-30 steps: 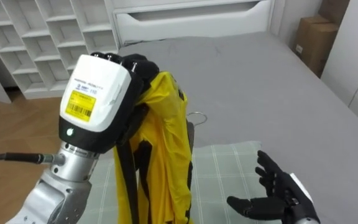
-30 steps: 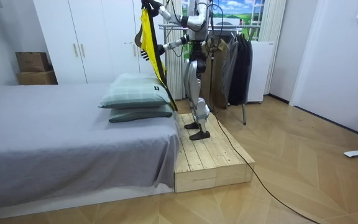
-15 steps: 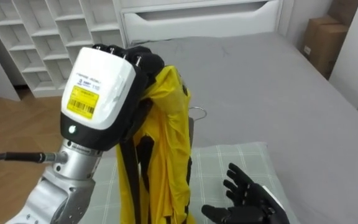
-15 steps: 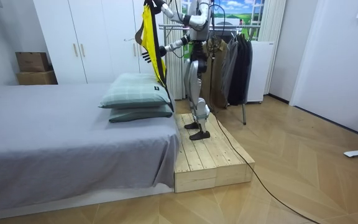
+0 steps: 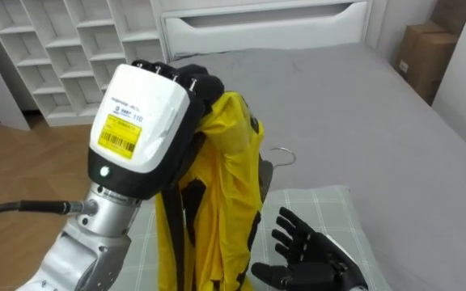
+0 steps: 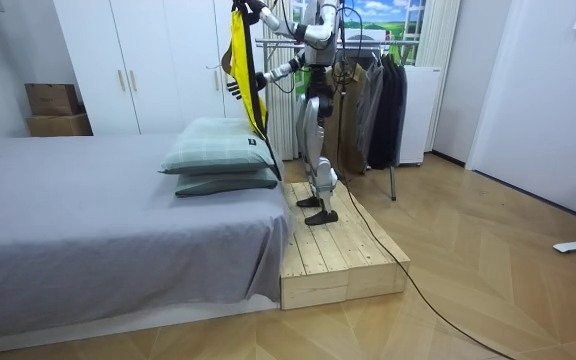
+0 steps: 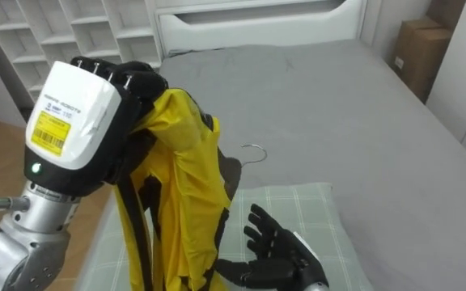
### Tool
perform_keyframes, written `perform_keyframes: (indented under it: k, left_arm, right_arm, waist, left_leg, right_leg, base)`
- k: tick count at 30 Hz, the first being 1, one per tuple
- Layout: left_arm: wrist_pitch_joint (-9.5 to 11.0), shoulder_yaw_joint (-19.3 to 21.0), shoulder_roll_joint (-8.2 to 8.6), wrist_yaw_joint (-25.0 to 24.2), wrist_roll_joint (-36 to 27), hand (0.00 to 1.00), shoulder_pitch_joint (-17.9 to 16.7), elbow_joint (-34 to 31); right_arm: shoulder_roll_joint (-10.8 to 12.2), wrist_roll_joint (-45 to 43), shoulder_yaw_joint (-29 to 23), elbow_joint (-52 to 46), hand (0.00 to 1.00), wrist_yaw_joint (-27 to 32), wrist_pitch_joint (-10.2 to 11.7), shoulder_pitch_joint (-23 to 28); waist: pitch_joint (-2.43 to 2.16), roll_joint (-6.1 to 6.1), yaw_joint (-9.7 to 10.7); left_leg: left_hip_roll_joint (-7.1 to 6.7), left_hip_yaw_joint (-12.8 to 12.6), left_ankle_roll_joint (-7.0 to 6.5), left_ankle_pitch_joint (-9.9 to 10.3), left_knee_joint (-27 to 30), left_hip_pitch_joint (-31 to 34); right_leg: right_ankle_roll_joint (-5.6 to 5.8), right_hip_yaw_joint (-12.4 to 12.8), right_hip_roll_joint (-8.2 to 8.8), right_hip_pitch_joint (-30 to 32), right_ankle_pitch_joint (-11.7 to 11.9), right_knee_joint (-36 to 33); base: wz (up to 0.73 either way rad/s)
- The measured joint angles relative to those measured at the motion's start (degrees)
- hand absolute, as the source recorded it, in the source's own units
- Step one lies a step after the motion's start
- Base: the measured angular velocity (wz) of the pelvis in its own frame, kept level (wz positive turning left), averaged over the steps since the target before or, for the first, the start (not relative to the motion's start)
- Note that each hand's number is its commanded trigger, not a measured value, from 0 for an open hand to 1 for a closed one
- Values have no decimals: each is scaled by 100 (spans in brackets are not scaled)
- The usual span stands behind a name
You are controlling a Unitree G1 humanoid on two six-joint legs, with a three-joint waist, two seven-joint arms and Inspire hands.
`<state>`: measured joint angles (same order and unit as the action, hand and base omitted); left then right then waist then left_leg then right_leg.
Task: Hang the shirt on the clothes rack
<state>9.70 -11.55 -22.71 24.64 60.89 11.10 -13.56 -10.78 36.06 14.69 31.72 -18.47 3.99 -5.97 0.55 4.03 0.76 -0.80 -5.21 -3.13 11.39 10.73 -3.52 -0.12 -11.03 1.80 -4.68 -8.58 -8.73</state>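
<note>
At the centre left of the left eye view, the left hand (image 5: 148,105) is raised close to the camera. Its dark fingers are clenched round the top of a yellow garment (image 5: 225,202) with black trim, which hangs straight down from the grip. The metal hook of a hanger (image 5: 280,152) projects from behind the garment's upper right edge. At the lower centre, the right hand (image 5: 307,257) is held palm towards the garment with fingers spread and relaxed, grasping nothing. It sits just right of the garment's lower part, over a checked pillow (image 5: 330,206). Behind: a grey bed (image 5: 354,105); white shelves (image 5: 63,40), upper left; a cardboard box (image 5: 427,48), upper right. In the room view the robot stands on a wooden platform (image 6: 338,250) beside the pillow end of the bed, the garment held high at the upper centre and a rack of dark clothes (image 6: 373,100) just behind it
</note>
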Motion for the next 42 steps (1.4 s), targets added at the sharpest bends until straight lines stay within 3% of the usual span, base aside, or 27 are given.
perform_keyframes:
  k: [7,13,17,29,35,37,42]
  left_arm:
    - [-12,-2,33,-63,-1,100,0,1]
    - [-18,-3,200,-236,22,100,0,-80]
    - [-103,-52,251,-242,443,100,0,-112]
    - [-221,-523,261,-275,539,100,37,-115]
    - [-276,-668,267,-278,616,100,202,-113]
    - [-276,-675,274,-278,613,100,206,-110]
    - [-275,-678,264,-278,610,100,231,-93]
  right_arm:
    - [7,1,114,31,0,-25,0,-23]
    - [4,183,170,137,0,-185,-11,-80]
    - [56,304,216,142,0,-240,-17,-94]
    - [143,1626,603,425,0,-292,-17,-237]
    - [156,2313,673,430,0,-293,-16,-268]
    - [149,2511,670,430,0,-290,-15,-279]
    - [115,2719,697,430,0,-278,-15,-285]
  waist:
    - [5,-40,-6]
    - [1,-69,-110]
    - [-1,-91,-129]
    - [-2,-85,-216]
    - [7,-49,-246]
    - [32,0,-243]
    - [40,73,-232]
  left_leg:
    - [0,21,0,0,21,-3]
    - [0,30,0,0,20,1]
    - [-2,63,0,0,18,14]
    - [-5,68,0,0,16,89]
    - [-5,72,0,0,19,80]
    - [-6,74,0,0,23,79]
    - [-4,69,1,-1,20,77]
  right_leg:
    - [0,-12,0,-19,0,-1]
    - [0,-16,-2,-34,0,-1]
    - [0,-30,-2,-29,0,11]
    - [0,-89,-1,1,0,18]
    - [0,-105,1,-16,0,20]
    - [0,-99,1,-19,0,19]
    - [0,-73,-1,-20,0,19]
  base:
    - [0]
    - [1]
    - [2]
    - [0]
    - [0]
    - [0]
    - [0]
